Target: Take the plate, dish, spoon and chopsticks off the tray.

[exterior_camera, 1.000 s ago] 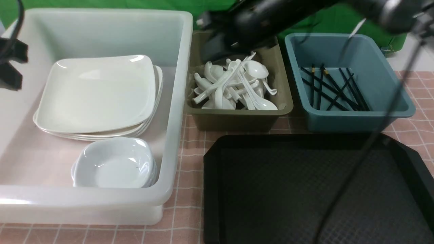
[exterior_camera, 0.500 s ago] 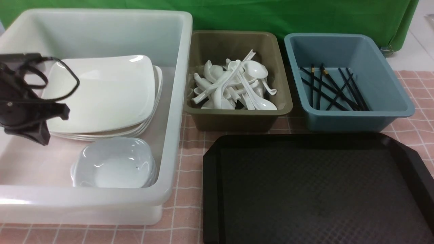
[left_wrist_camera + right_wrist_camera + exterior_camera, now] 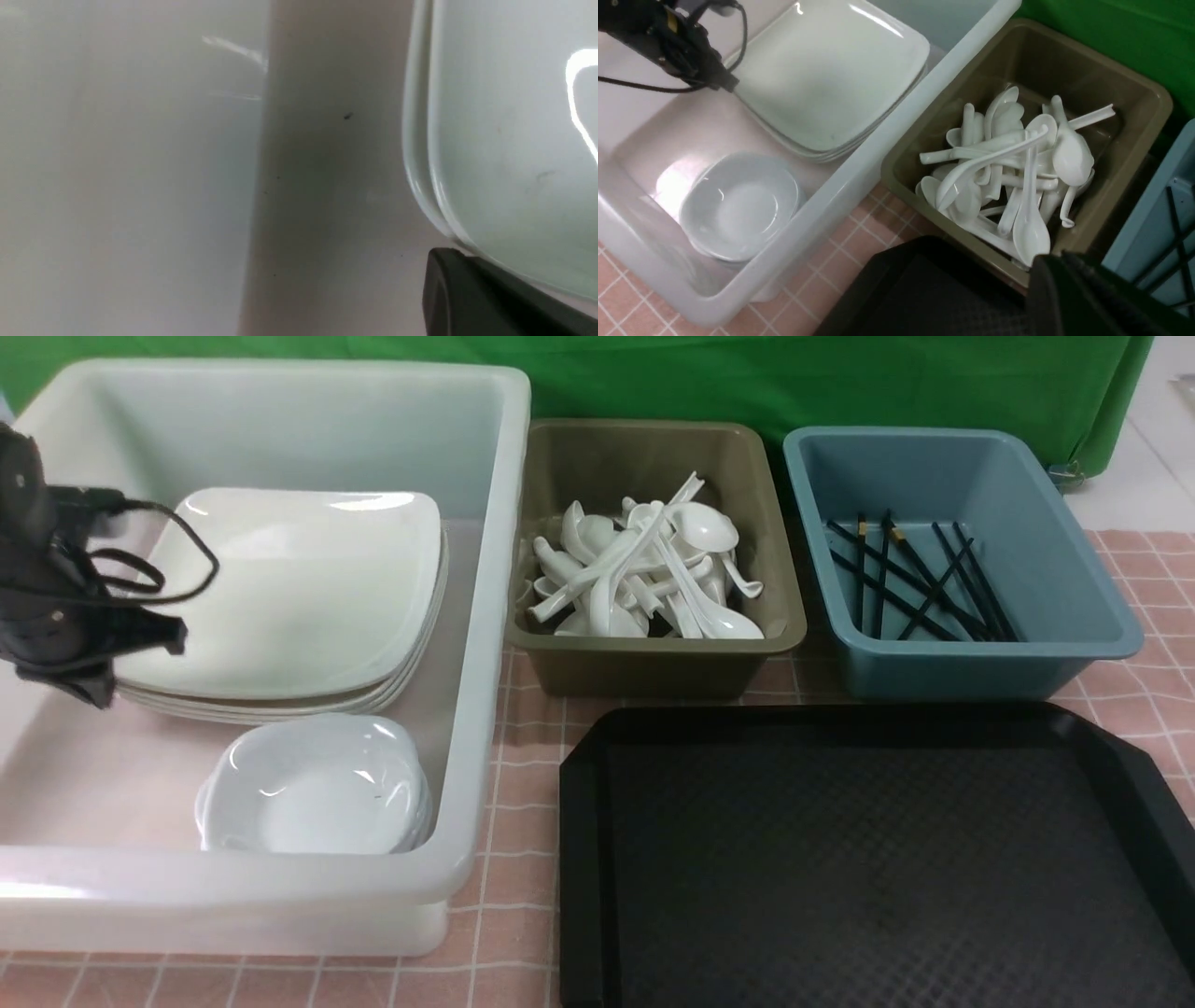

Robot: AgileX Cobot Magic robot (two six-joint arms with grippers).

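Front view: the plate [image 3: 289, 593] is seen tilted atop the stack in the white tub [image 3: 485, 616], its near-left edge clamped by the left gripper [image 3: 140, 639]. The tray [image 3: 868, 859] lies bare.

Left wrist view: the plate's [image 3: 514, 140] rim is pinched.

Right wrist view: the right gripper [image 3: 1083, 298], closed, is held above the tray's [image 3: 924, 289] far edge.

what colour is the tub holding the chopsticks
Blue-teal tub, seen best in the front view; the chopsticks inside are black.

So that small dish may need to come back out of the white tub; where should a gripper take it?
Pinch the dish by its rim, left side, from above, one finger inside. Walls of the tub crowd its near and right sides, the plates its far side.
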